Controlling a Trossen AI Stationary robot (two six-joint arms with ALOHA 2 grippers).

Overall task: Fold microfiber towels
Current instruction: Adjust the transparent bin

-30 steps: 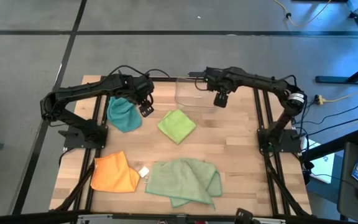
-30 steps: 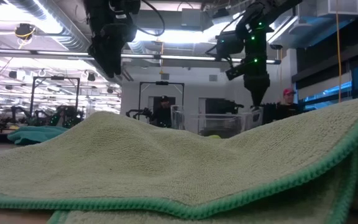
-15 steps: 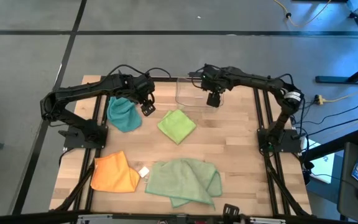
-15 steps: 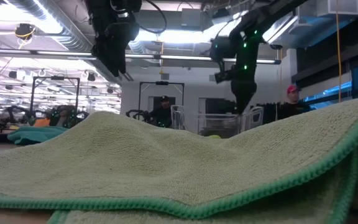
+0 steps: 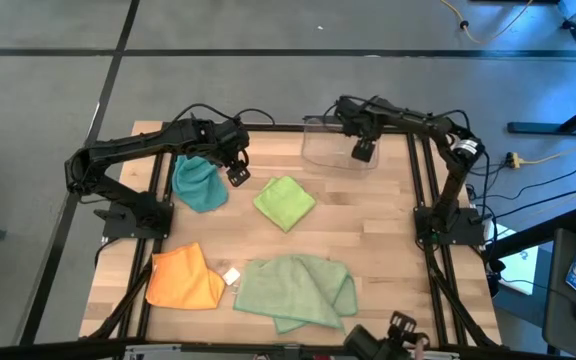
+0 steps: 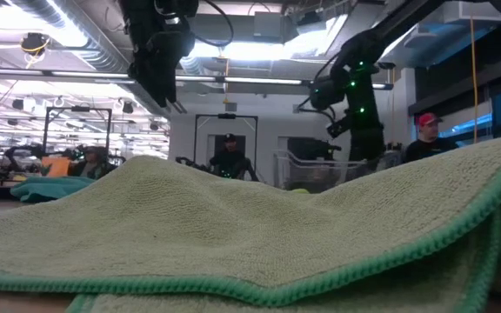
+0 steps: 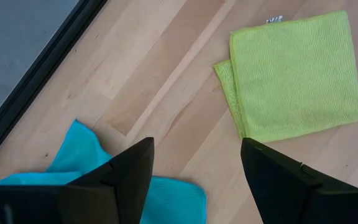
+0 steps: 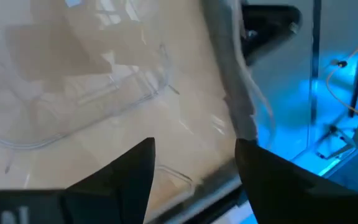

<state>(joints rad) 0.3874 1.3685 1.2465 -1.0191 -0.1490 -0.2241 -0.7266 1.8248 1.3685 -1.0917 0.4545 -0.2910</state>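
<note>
**Moving the bin at the table's far edge**

Moving the clear plastic bin (image 5: 338, 150) with its fingers apart, the right gripper (image 5: 363, 152) is at the far edge of the wooden table (image 5: 388, 230). The left gripper (image 5: 236, 174) hovers, fingers apart and empty, between the crumpled teal microfiber towel (image 5: 198, 184) and the folded lime green square towel (image 5: 284, 202). Along the near edge lie the orange towel (image 5: 184, 279) and the larger pale sage green towel (image 5: 296, 290).

The wooden table (image 5: 388, 230) carries 4 towels: teal (image 5: 198, 183), lime (image 5: 284, 201), orange (image 5: 183, 279), sage (image 5: 296, 290).
</note>
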